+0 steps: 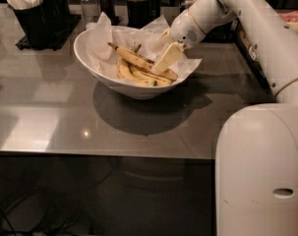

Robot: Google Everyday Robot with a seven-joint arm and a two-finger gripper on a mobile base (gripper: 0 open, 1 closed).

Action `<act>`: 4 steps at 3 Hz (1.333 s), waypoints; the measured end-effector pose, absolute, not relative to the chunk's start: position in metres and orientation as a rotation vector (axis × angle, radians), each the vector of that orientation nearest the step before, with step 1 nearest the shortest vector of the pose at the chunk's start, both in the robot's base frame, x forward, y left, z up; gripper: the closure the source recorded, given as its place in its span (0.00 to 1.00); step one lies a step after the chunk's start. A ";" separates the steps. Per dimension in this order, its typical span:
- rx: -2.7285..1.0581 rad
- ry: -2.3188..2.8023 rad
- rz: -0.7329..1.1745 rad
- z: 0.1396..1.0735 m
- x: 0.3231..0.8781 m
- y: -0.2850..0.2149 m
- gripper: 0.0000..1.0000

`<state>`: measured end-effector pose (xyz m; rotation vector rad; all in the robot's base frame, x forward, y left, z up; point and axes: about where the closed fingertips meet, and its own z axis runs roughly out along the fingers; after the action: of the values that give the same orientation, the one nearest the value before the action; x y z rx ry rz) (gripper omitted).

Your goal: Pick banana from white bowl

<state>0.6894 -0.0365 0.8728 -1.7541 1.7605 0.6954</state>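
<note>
The white bowl (89,58), lined with crinkled white paper, stands on the grey table at the back middle. The banana (134,58), long with dark brown streaks and a dark stem, lies across the top of two cleaner yellow bananas (131,76) in the bowl. My gripper (158,57) reaches in from the right over the bowl's right half. It is open, and its near cream finger (167,58) hangs just over the right part of the banana. It holds nothing. The banana's right end is partly hidden by that finger.
Black cutlery holders (35,18) with white items stand at the back left. Dark shakers (97,1) and a holder of sticks (138,4) stand behind the bowl. My white arm (266,38) crosses the right side, and my upper arm fills the lower right.
</note>
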 end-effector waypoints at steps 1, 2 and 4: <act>-1.778 1.785 0.751 0.856 0.694 -0.025 0.33; -1.788 1.798 0.777 0.849 0.698 -0.018 0.51; -1.788 1.798 0.777 0.856 0.698 -0.018 0.97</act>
<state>0.6976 -0.0181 0.8558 -1.7883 1.7977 0.7770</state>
